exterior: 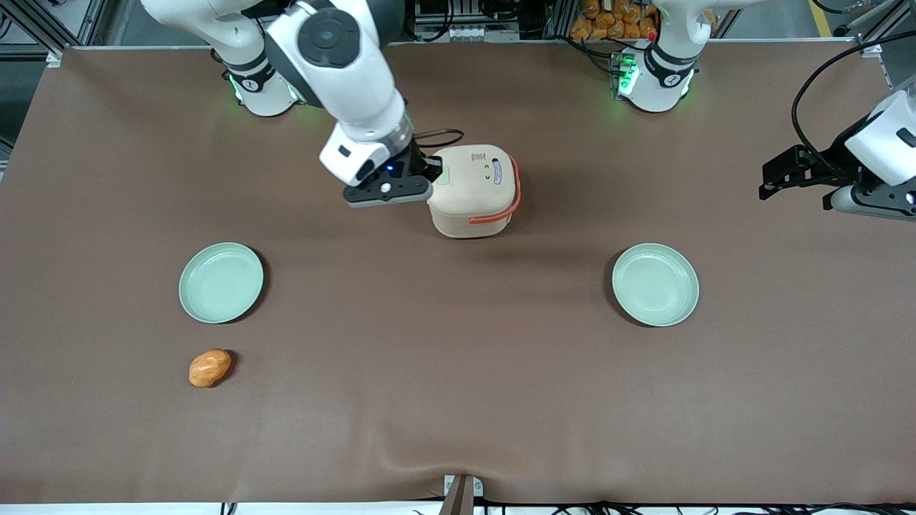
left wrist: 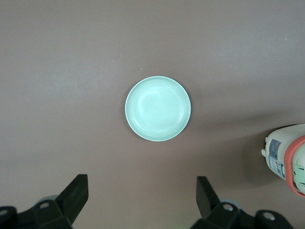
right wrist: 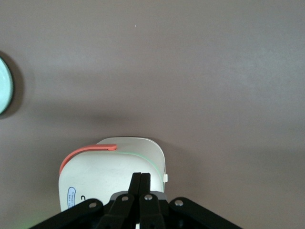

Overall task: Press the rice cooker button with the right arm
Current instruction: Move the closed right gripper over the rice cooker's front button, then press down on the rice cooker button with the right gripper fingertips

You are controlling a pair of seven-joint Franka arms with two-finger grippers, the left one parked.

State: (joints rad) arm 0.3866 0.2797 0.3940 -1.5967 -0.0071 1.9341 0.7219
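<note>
Your gripper [right wrist: 141, 177] is with its fingers [right wrist: 136, 183] pressed together, tips down above the lid of the rice cooker [exterior: 474, 189] — at the edge nearest the working arm's end of the table. The cooker stands mid-table, coral handle [exterior: 501, 209] folded down, between two green plates [exterior: 221, 282] [exterior: 655, 284] nearer the front camera — an orange potato-like item [exterior: 210, 368] lies nearer still.

rice cooker [exterior: 472, 189] label print illegible

Cream rice cooker [exterior: 472, 192], coral handle; black tool [right wrist: 141, 183] above.
</note>
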